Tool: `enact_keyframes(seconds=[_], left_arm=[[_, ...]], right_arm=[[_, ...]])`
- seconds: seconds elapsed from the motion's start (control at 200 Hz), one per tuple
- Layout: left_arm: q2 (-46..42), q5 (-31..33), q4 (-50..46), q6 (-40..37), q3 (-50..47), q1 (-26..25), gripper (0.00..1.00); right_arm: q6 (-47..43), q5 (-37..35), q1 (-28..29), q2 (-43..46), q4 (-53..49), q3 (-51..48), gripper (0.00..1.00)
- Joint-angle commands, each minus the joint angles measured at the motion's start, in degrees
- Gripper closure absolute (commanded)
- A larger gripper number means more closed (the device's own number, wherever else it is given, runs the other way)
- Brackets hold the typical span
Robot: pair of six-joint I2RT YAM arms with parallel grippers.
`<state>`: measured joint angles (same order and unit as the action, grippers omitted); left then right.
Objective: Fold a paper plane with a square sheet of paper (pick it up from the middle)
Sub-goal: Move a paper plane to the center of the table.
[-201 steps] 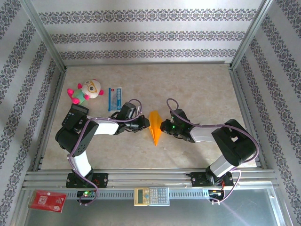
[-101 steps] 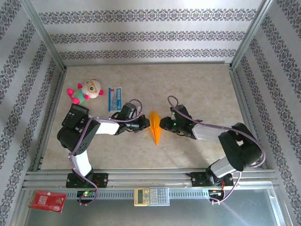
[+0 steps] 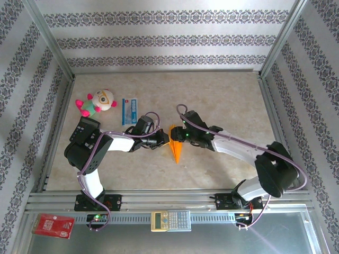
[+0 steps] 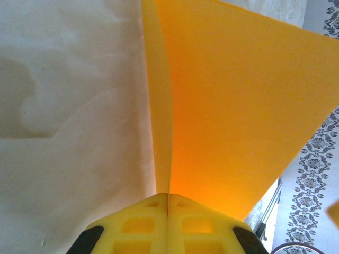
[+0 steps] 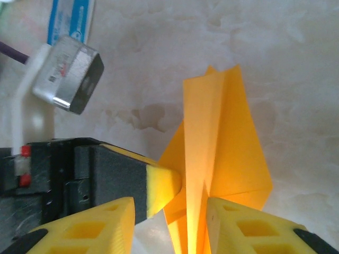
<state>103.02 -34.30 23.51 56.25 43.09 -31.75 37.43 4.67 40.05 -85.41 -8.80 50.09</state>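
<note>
The orange-yellow paper is folded into a slim pointed paper plane point(image 3: 175, 148) at mid-table, tip toward the near edge. My left gripper point(image 3: 163, 139) is shut on the plane's left flap. In the left wrist view its yellow fingers point(image 4: 148, 222) meet on the paper plane point(image 4: 238, 106), which fans upward. My right gripper point(image 3: 176, 136) hovers open over the plane's wide end. In the right wrist view the plane's point(image 5: 222, 137) raised centre fold stands between the right gripper's point(image 5: 169, 225) spread fingers, close to the right finger point(image 5: 249, 230). The left gripper's fingertip point(image 5: 161, 186) pinches the flap's edge.
A plush toy point(image 3: 98, 102) and a blue-and-white packet point(image 3: 130, 111) lie at the back left; that blue-and-white packet point(image 5: 74, 21) also appears in the right wrist view. A calculator point(image 3: 170, 220) and a red packet point(image 3: 53, 226) sit on the front rail. Metal frame posts border the table.
My right arm has swung left and its open gripper now sits over the plane's wide end instead of beside it. The left gripper and plane have stayed put.
</note>
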Motion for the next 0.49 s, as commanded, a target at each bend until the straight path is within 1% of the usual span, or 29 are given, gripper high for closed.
enact_keyframes(seconds=[0.0,0.175,0.49], left_arm=[[-1.3,-0.5,2.2,0.5,-0.7,0.1,1.00],[-1.1,-0.8,2.9,0.8,-1.0,0.0,1.00],[-0.7,-1.1,3.6,0.9,-1.1,-0.1,1.00]], right_arm=[[-0.9,-2.5,0.9,-3.0,-3.2,2.3,0.60],[-1.0,-3.5,1.1,-6.6,-3.3,3.5,0.62],[-0.6,-2.8,1.3,-11.8,-2.8,4.2,0.65]])
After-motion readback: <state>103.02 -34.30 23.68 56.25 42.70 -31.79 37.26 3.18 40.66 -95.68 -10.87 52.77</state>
